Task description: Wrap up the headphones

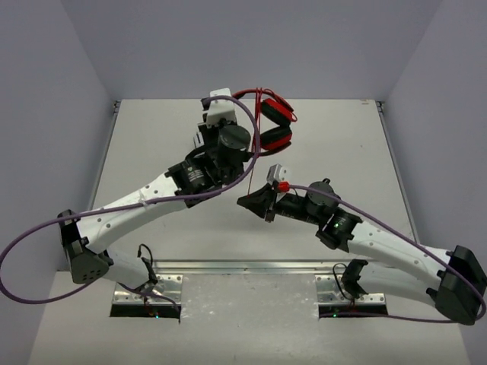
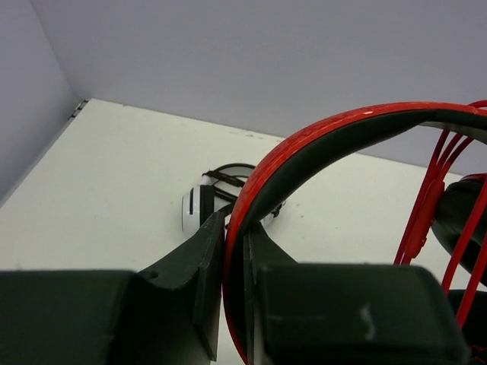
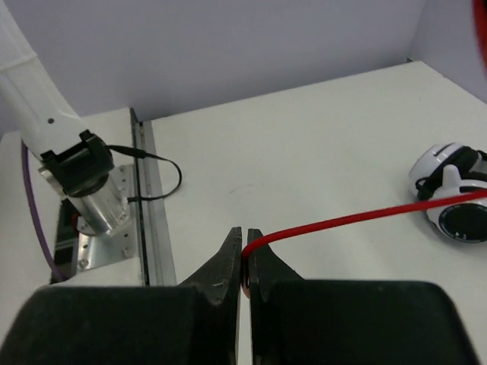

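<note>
Headphones (image 1: 278,126) are behind the right gripper (image 1: 247,202).

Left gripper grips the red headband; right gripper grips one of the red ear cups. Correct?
The right gripper's hold is misread: the right wrist view shows it shut on the thin red cable. The left gripper does grip the red headband.
</note>
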Robot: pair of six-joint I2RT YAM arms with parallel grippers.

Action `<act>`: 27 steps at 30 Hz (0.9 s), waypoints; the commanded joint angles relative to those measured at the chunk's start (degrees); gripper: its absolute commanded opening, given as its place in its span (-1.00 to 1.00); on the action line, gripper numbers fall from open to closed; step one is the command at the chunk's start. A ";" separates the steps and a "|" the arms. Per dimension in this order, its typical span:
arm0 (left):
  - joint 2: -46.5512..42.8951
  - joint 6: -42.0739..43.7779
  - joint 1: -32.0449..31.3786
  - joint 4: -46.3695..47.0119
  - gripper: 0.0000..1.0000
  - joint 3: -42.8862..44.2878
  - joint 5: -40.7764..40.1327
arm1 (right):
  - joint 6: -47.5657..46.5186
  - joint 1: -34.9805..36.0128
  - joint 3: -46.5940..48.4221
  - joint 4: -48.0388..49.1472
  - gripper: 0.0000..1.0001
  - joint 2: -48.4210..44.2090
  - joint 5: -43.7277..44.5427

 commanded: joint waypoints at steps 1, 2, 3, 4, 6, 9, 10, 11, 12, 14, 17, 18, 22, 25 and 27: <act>-0.44 -6.15 1.60 5.89 -0.99 -6.30 -3.93 | -10.49 3.15 7.01 -21.82 -0.97 -2.16 8.54; -0.36 -7.54 2.13 5.37 -0.99 -8.00 -2.45 | -11.73 3.68 10.16 -28.29 -0.97 -2.08 9.43; -0.09 -7.21 2.31 6.15 -0.99 -11.32 -1.74 | -14.70 3.95 11.93 -31.58 -0.97 -1.82 10.22; 0.17 -7.21 2.31 6.16 -0.99 -12.75 -1.64 | -15.77 4.21 13.25 -34.13 -0.97 -1.38 11.27; 1.05 -5.03 2.31 8.25 -0.99 -17.04 2.54 | -19.28 4.74 17.20 -41.67 -0.97 -1.20 12.60; 1.75 -1.70 2.31 11.58 -0.99 -21.01 8.95 | -24.02 5.00 20.98 -48.28 -0.97 -0.93 14.44; 1.76 -0.89 2.22 12.04 -0.99 -24.59 10.30 | -25.09 5.09 21.70 -49.61 -0.97 -0.93 15.32; 1.67 -0.53 2.31 13.35 -0.99 -25.93 16.40 | -25.71 5.09 22.92 -51.28 -0.97 -0.85 16.37; 1.41 2.08 2.22 15.54 -0.99 -27.86 18.64 | -26.76 5.09 23.20 -51.56 -0.97 -0.76 18.56; 0.79 2.99 2.13 19.42 -0.99 -32.61 26.86 | -29.39 5.18 23.55 -52.78 -0.97 -0.58 18.41; -0.09 5.01 1.96 22.77 -0.99 -37.36 34.20 | -33.89 5.18 23.46 -53.58 -0.97 -0.93 17.43; 0.00 5.53 1.96 22.95 -0.99 -37.98 35.52 | -35.20 5.18 23.81 -54.28 -0.97 -0.67 17.26; 0.70 6.33 1.96 22.59 -0.99 -40.53 40.97 | -38.81 5.18 24.78 -57.36 -0.97 0.30 17.96; 0.26 7.03 1.96 23.30 -0.99 -43.25 46.95 | -42.06 5.18 23.64 -56.75 -0.97 -0.06 20.33; 0.09 7.82 1.96 23.82 -0.99 -44.83 49.68 | -43.20 5.09 23.29 -56.14 -0.97 -0.14 22.26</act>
